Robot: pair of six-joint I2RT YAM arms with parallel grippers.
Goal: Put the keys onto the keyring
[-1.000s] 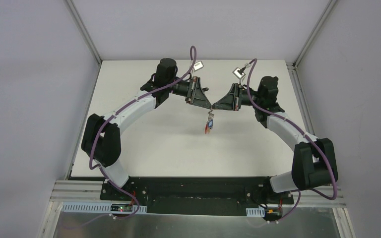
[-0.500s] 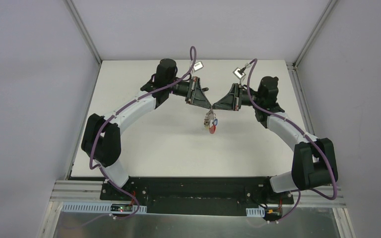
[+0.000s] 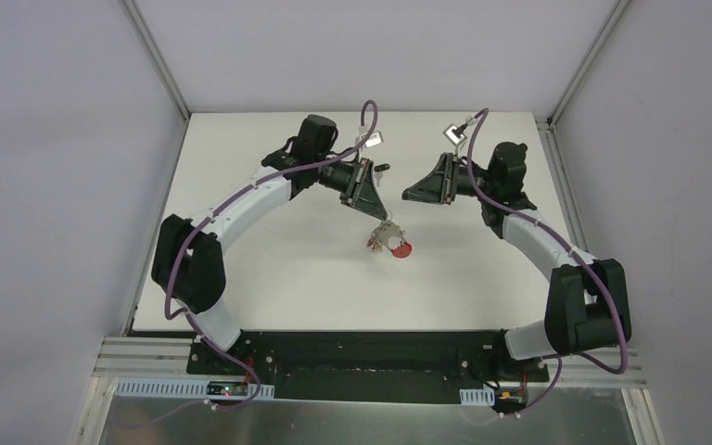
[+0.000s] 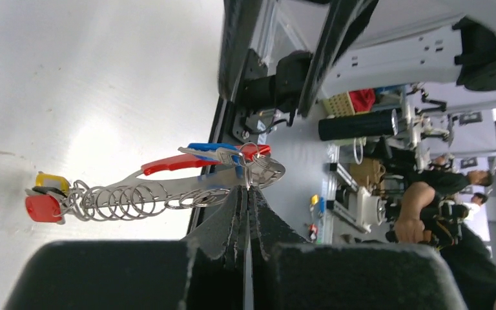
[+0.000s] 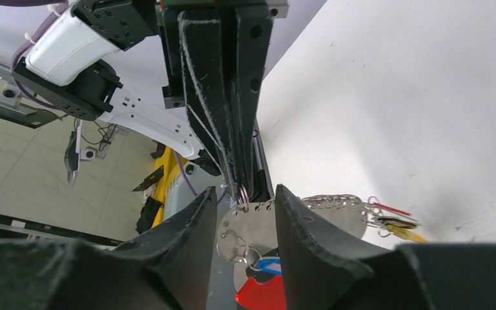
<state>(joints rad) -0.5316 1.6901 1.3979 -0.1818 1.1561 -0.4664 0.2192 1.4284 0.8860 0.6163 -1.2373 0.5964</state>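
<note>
Left claw (image 4: 245, 192) is clenched on the keyring (image 4: 168, 186), pinching it at the end where the small rings gather. The keyring hangs from that grip over the tabletop (image 3: 269, 269). I cannot tell whether its lowest part touches the surface. The keys (image 4: 45, 201) with red and yellow heads sit at the far end of a run of wire rings, and a blue-headed one lies near the grip. Right claw (image 5: 245, 194) is released, fingers apart, facing the keyring's grey plate without gripping it.
</note>
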